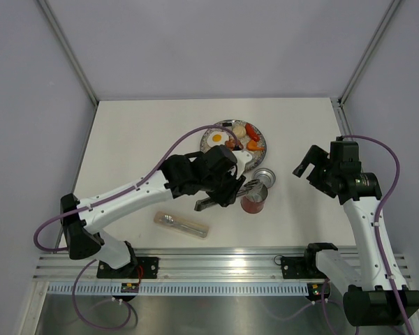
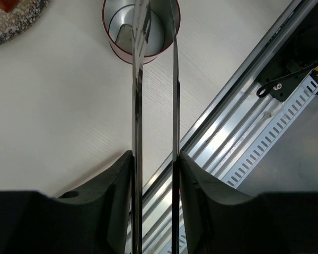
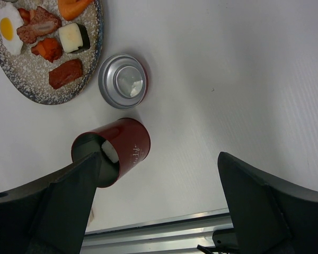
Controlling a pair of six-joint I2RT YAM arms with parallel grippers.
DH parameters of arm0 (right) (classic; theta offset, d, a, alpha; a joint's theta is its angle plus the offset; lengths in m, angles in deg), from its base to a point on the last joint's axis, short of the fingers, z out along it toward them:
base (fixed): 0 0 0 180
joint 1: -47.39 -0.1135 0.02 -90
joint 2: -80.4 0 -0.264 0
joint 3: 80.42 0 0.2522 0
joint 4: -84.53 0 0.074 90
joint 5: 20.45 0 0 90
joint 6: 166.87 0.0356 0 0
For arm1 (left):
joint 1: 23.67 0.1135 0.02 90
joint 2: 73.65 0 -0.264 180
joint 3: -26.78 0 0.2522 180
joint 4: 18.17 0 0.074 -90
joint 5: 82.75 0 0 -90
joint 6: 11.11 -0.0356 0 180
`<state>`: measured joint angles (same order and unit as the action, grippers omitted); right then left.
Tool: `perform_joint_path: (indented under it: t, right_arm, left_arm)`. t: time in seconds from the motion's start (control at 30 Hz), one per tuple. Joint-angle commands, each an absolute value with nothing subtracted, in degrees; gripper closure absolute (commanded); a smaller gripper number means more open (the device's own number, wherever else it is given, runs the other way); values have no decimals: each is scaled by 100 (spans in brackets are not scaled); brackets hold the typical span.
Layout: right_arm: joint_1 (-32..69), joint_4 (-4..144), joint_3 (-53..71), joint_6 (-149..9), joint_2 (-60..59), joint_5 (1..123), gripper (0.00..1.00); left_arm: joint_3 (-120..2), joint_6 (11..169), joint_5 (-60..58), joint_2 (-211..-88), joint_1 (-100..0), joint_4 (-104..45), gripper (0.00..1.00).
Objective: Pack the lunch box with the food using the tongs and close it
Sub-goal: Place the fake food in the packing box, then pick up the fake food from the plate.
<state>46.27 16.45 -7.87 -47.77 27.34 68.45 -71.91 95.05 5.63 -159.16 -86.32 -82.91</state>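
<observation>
**Top view, left to right.** A flat tan packet [image 1: 181,224] lies near the front edge of the table [image 1: 140,139], just below the left arm [image 1: 129,197], which crosses diagonally toward the centre and blocks direct access from that side. The left gripper [image 1: 229,187] is clenched on the tongs [image 1: 246,187]. In the left wrist view its fingers [image 2: 119,180] press the two thin arms from outside, and the tips reach into the mouth of the lunch box [image 2: 119,32].

The lunch box stands upright and open, right of centre, with a pale piece [image 3: 110,151] inside. Its lid [image 1: 264,176] lies just behind it, metal side up, not touching. Behind the lid sits the speckled plate [image 1: 262,146] with the food [image 1: 248,136] — fried egg [image 3: 9,29], sausages [image 3: 40,24], sushi block [image 3: 73,38], shrimp [image 3: 74,5].

The right gripper [image 1: 306,162] hangs released, jaws wide, right of the lunch box with bare table between.

**Open room** — the left and far parts of the table. It is bounded by the aluminium rail [image 1: 223,259] in front and grey walls [image 1: 216,42] on the other sides.
</observation>
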Motion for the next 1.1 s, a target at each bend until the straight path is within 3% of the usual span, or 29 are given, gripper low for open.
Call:
perform_joint_path:
  t: [0.0,0.6,1.07]
  right_arm:
    - [4607,1742,-768,-4866,2845,6849,1]
    - [4607,1479,-496,-4901,2916,6920,1]
    - [4616,1364,-399,-4954,2925,6920,1]
  left_arm:
    - [-7768,9497,699,-15732,-8642,-8035,62]
    - [-9658,10147,1578,-17401,-7808,-8124,66]
    - [-10862,10956,1332,-19194,-6964,-7921,63]
